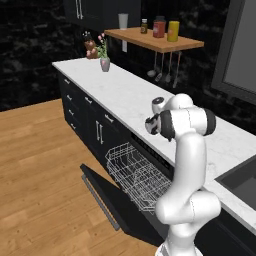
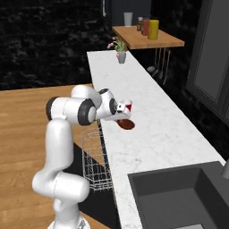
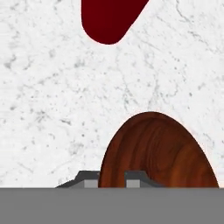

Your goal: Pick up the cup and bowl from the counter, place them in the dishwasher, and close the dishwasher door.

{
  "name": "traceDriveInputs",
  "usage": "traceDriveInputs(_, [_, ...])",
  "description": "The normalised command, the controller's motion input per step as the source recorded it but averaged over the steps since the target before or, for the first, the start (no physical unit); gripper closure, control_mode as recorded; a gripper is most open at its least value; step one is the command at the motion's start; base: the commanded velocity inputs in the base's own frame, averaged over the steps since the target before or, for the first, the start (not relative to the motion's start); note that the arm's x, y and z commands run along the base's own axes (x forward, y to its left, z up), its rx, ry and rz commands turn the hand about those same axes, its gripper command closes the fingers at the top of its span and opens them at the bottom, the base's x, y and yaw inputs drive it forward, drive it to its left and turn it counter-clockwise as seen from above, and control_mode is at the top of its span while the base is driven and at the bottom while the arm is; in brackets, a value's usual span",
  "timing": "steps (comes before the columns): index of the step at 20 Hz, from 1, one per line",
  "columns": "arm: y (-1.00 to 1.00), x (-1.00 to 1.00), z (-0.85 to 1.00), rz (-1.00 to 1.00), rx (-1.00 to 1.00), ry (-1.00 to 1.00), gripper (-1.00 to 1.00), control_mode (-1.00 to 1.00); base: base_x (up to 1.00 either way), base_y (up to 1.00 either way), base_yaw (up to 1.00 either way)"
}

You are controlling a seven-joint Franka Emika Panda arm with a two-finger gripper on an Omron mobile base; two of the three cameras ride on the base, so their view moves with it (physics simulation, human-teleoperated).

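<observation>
This is a home kitchen. A long white marble bench [image 1: 125, 95] runs over dark cabinets [image 1: 82, 112]. Below the bench an open dishwasher [image 1: 132, 175] shows its wire rack. A sink [image 2: 179, 197] is set into the bench, and a wooden shelf [image 1: 155, 42] with jars hangs above it, with utensils [image 1: 162, 72] underneath.

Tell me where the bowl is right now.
The bowl is held in the gripper above the counter near its front edge, just below the red cup in the right base view, at the end effector.
</observation>
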Motion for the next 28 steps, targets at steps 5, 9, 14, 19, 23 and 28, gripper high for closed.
traceDriveInputs(5, [0.79,-0.60,0.13,0.01,0.00,-0.16,1.00,-1.00,0.00,0.00,0.00])
traceDriveInputs(9, [1.00,-0.53,0.12,0.01,0.00,-0.06,1.00,-1.00,0.00,0.00,0.00])
traceDriveInputs(14, [1.00,-0.31,0.12,0.01,0.00,0.00,1.00,-1.00,0.00,0.00,0.00])
traceDriveInputs(19, [1.00,-0.09,0.01,0.01,0.00,0.03,1.00,-1.00,0.00,0.00,0.00])
traceDriveInputs(23, [0.87,0.00,-0.01,0.00,0.00,0.05,1.00,-1.00,0.00,0.00,0.00])
traceDriveInputs(28, [0.57,0.20,-0.29,0.00,0.00,0.02,1.00,-1.00,0.00,0.00,0.00])
